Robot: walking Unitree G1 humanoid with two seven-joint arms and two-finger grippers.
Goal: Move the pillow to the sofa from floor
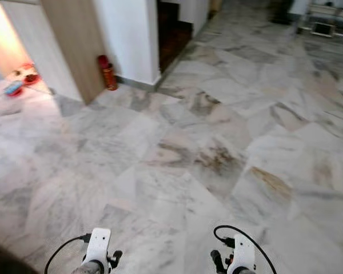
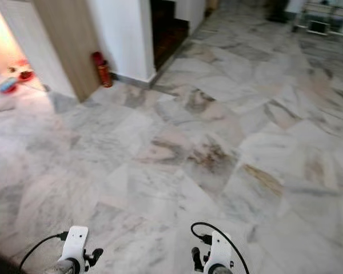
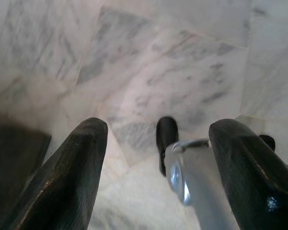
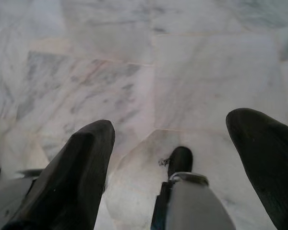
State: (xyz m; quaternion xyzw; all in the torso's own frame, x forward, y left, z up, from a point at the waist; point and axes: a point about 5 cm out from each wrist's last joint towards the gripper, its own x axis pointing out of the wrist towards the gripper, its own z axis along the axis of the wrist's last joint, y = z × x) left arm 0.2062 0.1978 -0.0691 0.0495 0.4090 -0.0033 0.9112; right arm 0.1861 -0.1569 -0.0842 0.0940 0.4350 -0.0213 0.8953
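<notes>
Both arms hang low at my sides over a grey-veined marble floor (image 1: 206, 148). The left wrist (image 1: 97, 251) and the right wrist (image 1: 240, 254) poke in at the near edge of the eye views. In the left wrist view, my left gripper (image 3: 158, 127) is open, with bare floor tiles between its black fingers (image 3: 72, 177). My right gripper (image 4: 173, 122) is open too, its fingers (image 4: 77, 177) spread over marble. A silver and black part of my own body (image 4: 182, 191) lies under each gripper.
A red fire extinguisher (image 1: 107, 72) stands against a white wall (image 1: 128, 40), beside a wooden panel (image 1: 74, 40). A dark stair opening (image 1: 172, 31) is behind it. Small red and blue items (image 1: 17, 83) lie far left. A metal rack (image 1: 328, 23) stands far right.
</notes>
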